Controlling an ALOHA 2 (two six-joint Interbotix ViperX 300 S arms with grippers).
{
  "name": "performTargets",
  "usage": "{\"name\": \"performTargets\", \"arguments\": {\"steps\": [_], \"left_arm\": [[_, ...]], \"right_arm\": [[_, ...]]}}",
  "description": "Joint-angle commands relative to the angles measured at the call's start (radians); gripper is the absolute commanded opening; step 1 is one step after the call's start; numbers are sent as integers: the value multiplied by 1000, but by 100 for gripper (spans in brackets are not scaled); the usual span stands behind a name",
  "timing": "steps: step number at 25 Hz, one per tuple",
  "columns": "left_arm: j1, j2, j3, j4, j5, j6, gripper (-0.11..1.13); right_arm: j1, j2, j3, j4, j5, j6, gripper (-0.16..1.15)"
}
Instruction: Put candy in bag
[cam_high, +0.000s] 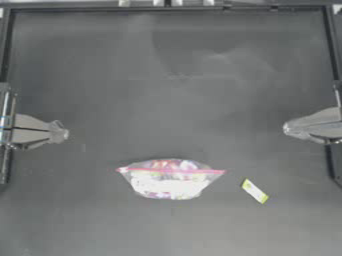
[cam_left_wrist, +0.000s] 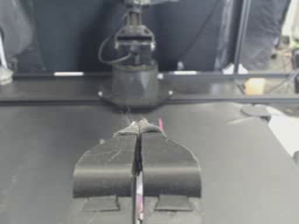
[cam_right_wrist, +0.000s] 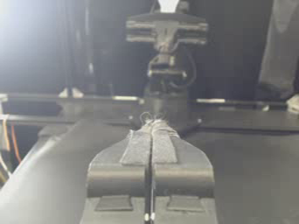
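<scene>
Both robot arms sit drawn back at opposite edges of the dark, matte desk. The left hand rests at mid-height on the left side, its two jaws pressed together with nothing between them. The right hand mirrors it on the right side, jaws likewise closed and empty. Well apart from both, toward the near half of the desk, lies the clear plastic zip bag with a pink-red seal strip, colourful candies showing through it. The small flat yellow-green wrapped candy lies on the desk just to the bag's right, not touching it. No writing is legible on either.
</scene>
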Motion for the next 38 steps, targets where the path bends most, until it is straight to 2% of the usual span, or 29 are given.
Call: {"name": "performTargets", "arguments": {"steps": [1,2,4,9,11,14,18,20,21,24,28,34,38], "left_arm": [[-5,-15,-12,12,-9,8,-2],[-5,-17,-15,14,-9,9,0],[-5,-12,-20,14,-5,11,6],[-5,-12,-25,14,-3,11,9],[-3,-12,-26,14,-2,11,17],[-6,-12,-28,14,9,9,45],[-18,-8,-29,14,20,8,96],[-20,-6,-32,14,21,9,108],[-20,-6,-32,14,29,9,106],[-18,-6,-37,14,54,9,99],[-20,-6,-38,15,71,12,100],[-18,-6,-40,15,104,12,100],[-18,-6,-40,15,127,12,100]], "right_arm": [[6,-2,2,5,-21,8,-4],[8,-3,6,5,-32,9,-5],[8,-3,12,5,-54,11,3],[17,-3,8,0,-44,25,9],[17,0,6,-3,-41,23,13],[18,3,2,-20,-35,23,35],[20,3,-3,-38,-34,23,84],[20,3,-5,-38,-34,23,104],[20,3,-5,-38,-34,23,107],[20,3,-8,-37,-31,25,100],[20,3,-29,-32,26,26,99],[20,17,-147,-29,245,28,99],[20,69,-253,-11,394,28,99]]}}
